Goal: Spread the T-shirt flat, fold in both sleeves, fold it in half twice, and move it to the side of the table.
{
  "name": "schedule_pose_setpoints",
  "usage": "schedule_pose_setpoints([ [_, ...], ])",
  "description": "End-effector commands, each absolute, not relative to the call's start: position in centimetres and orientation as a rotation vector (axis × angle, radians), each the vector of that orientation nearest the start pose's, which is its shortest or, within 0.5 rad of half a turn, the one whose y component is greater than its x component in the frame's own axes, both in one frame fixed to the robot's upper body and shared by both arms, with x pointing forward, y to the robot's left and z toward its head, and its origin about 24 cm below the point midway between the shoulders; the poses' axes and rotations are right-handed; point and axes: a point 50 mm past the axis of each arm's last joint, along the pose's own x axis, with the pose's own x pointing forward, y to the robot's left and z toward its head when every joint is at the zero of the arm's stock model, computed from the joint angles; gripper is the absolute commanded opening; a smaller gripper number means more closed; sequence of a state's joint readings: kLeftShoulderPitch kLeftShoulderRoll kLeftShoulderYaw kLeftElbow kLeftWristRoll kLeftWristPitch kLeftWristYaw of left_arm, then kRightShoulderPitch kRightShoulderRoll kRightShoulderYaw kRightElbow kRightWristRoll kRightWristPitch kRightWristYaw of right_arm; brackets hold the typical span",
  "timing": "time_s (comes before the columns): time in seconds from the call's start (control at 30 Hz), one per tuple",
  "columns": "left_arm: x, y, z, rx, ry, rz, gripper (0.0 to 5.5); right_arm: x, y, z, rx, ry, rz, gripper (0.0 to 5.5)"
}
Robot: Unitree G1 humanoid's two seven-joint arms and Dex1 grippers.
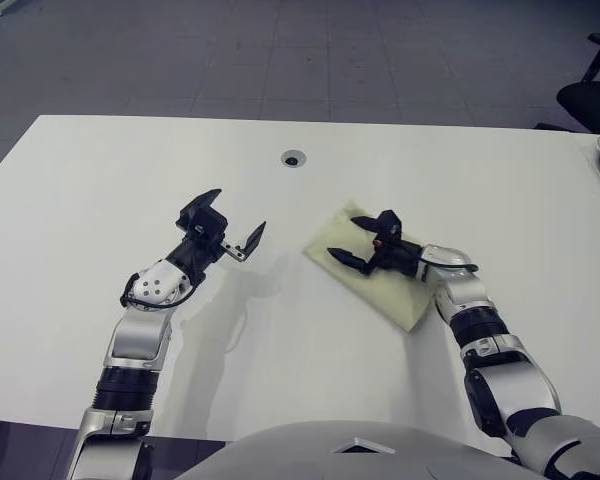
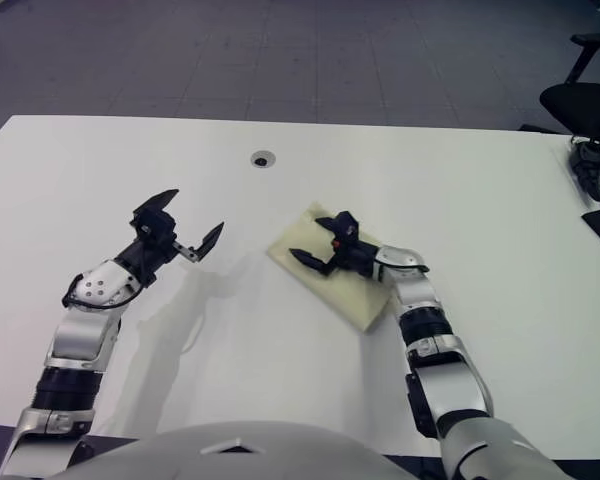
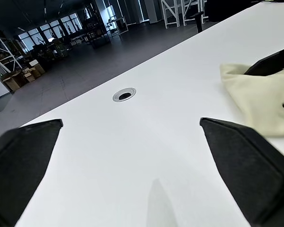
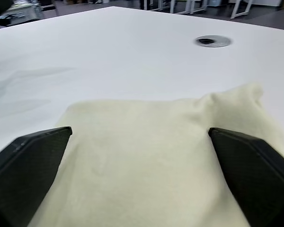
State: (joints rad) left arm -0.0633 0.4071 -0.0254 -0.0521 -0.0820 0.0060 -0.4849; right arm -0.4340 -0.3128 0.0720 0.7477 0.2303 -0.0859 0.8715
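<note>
Spans nearly the whole frame: one white table [image 1: 100, 200], bearing one pale yellow T-shirt [image 1: 395, 298] right of centre, already folded into a small thick packet but not yet at the table's side. Biggest risk from here, by judgement: pinching only the top layer during the move toward the edge, peeling the stack open and undoing the folds. Lesser risk: pushing the packet across the smooth top and rucking up the loose corner that points toward upper centre. Counted next, two grippers. Right gripper [image 1: 344, 240] over the packet's upper-left end, fingers spread wide, grasping nothing; hard to tell whether touching the cloth or just above it. Left gripper [image 1: 238, 212] left of centre above bare tabletop, likewise spread wide and empty, well apart from the shirt. Smallest of all, one round cable hole [image 1: 293, 158] set in the tabletop at upper centre, well apart from cloth and both grippers.
</note>
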Motion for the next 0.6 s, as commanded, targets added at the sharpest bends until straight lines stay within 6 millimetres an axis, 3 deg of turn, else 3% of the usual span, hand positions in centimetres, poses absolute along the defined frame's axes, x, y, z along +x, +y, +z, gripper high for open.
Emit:
schedule_pose_setpoints([
  [0.03,25.3,20.4,7.4,0.344,0.005,-0.495,5.39,23.7,-25.2,-6.9,0.074,0.64,0.35,5.4],
  [0.17,25.2,21.4,7.1,0.338,0.019,-0.462,5.39,22.7,-27.2,-7.6,0.118,0.619,0.113,5.4],
  [0.37,25.4,22.6,7.3,0.294,-0.001,-0.339,5.39,23.5,-28.7,-7.0,0.069,0.557,-0.08,5.4],
  [0.6,26.4,23.0,8.1,0.243,-0.063,-0.235,5.39,24.4,-28.8,-6.2,0.042,0.515,-0.088,5.4],
])
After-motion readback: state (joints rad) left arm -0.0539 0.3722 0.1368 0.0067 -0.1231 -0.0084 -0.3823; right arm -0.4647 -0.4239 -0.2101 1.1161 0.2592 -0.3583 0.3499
